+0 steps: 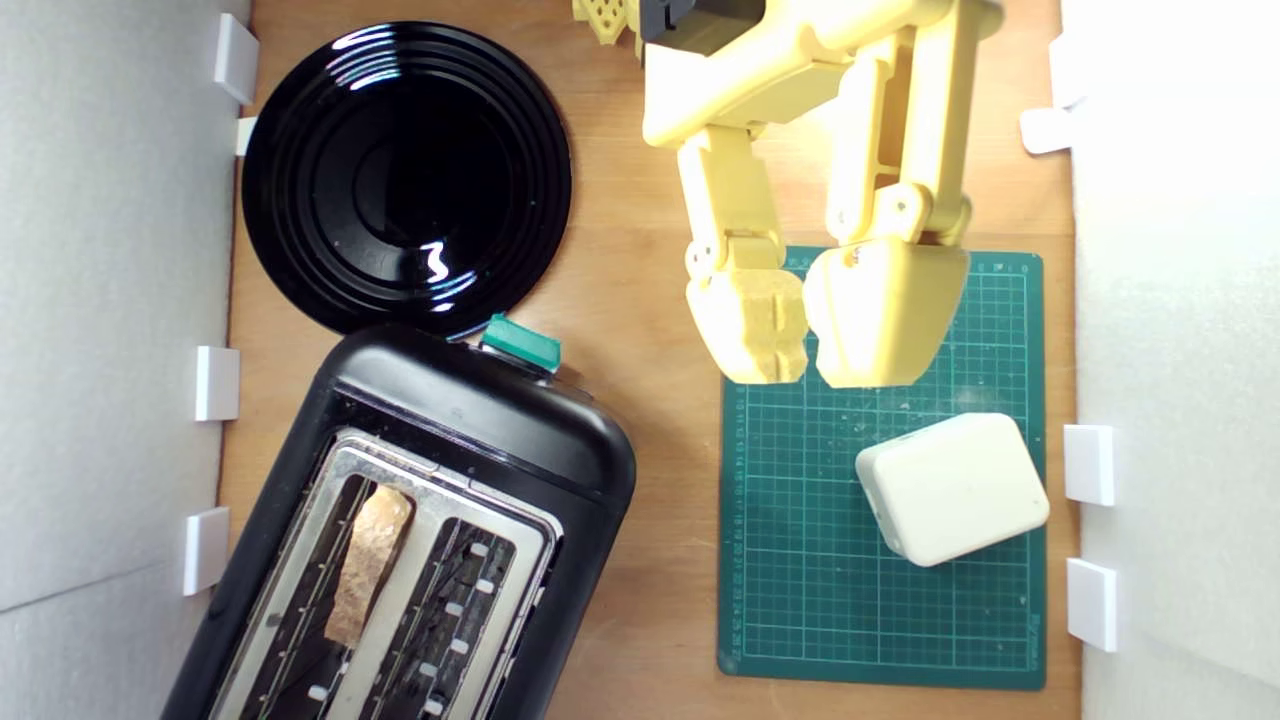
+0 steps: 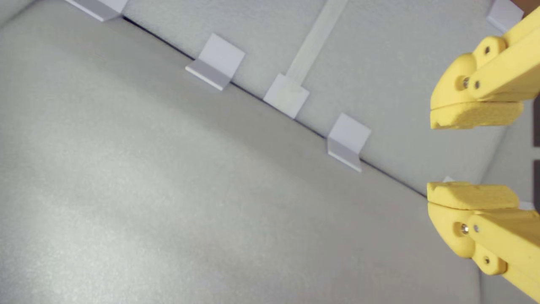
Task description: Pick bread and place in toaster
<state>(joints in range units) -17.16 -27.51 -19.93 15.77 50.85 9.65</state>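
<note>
The bread point(image 1: 371, 560), a tan-crusted slice, stands on edge inside one slot of the black toaster point(image 1: 480, 420) at the exterior view's lower left, the slot toward that view's left. The toaster's teal lever point(image 1: 521, 343) sticks out at its far end. My yellow gripper point(image 1: 808, 345) hangs over the far edge of the green cutting mat point(image 1: 800, 600), well to the exterior view's right of the toaster. It is open, with nothing between its fingers. The wrist view shows the gripper point(image 2: 434, 155) against grey foam walls only; bread and toaster are out of that view.
A glossy black plate point(image 1: 300, 200) lies beyond the toaster. A white rounded block point(image 1: 952, 488) rests on the mat near the gripper. Grey foam walls point(image 1: 100, 300) with white brackets point(image 1: 217, 383) line both sides of the wooden table point(image 1: 650, 300).
</note>
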